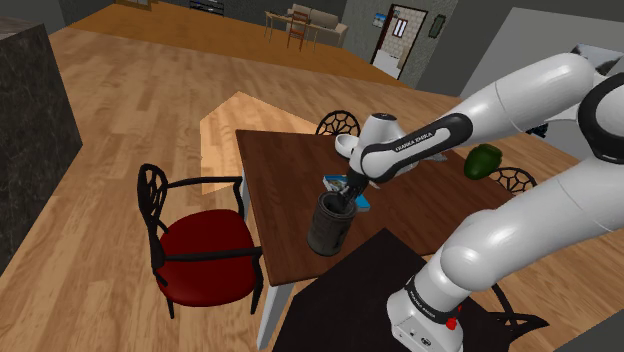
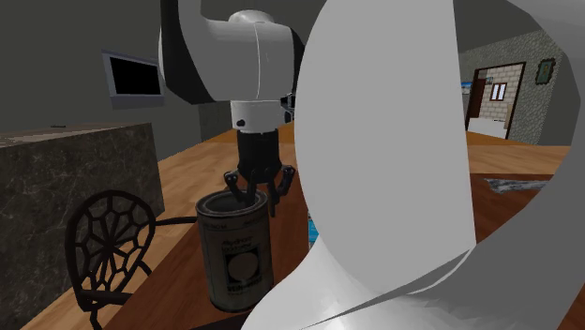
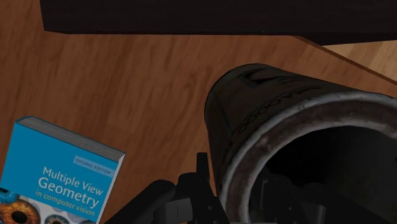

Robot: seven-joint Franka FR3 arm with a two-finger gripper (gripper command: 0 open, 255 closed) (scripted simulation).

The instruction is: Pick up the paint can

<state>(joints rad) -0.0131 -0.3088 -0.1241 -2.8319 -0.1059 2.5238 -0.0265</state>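
A: Arm pose, quick?
B: The white arm (image 1: 520,95) rises from the black stand (image 1: 350,290) at the lower right of the shoulder view. It bends over toward frame centre with the hand pointing down. The gripper (image 2: 255,199) is right at the mouth of the paint can (image 1: 329,228).
A: Fingers?
B: The fingers (image 2: 279,195) are apart, straddling the rim, one dipped inside the can and one outside its wall. Can't tell if either touches it.
A: Where's the can exactly?
B: Centre of the shoulder view, upright, dark with an open top. It's on the near edge of the surface (image 1: 280,165), just up-left of the stand.
A: Surface and room?
B: Dark brown wood surface on a lighter wood floor (image 1: 120,110). There's a dark stone block (image 1: 30,110) at the left edge and a door (image 1: 400,35) at the upper right. The second exterior view has a screen (image 2: 131,77) on the wall at upper left.
A: Anything else around?
B: A blue book (image 3: 63,178), "Multiple View Geometry", lies flat just beside the can. A green thing (image 1: 484,160) sits well apart from it on the right. A black chair (image 1: 205,250) with a red seat is at the lower left.
A: Anything blocking?
B: In the second exterior view a big white arm link covers the right half of the frame.
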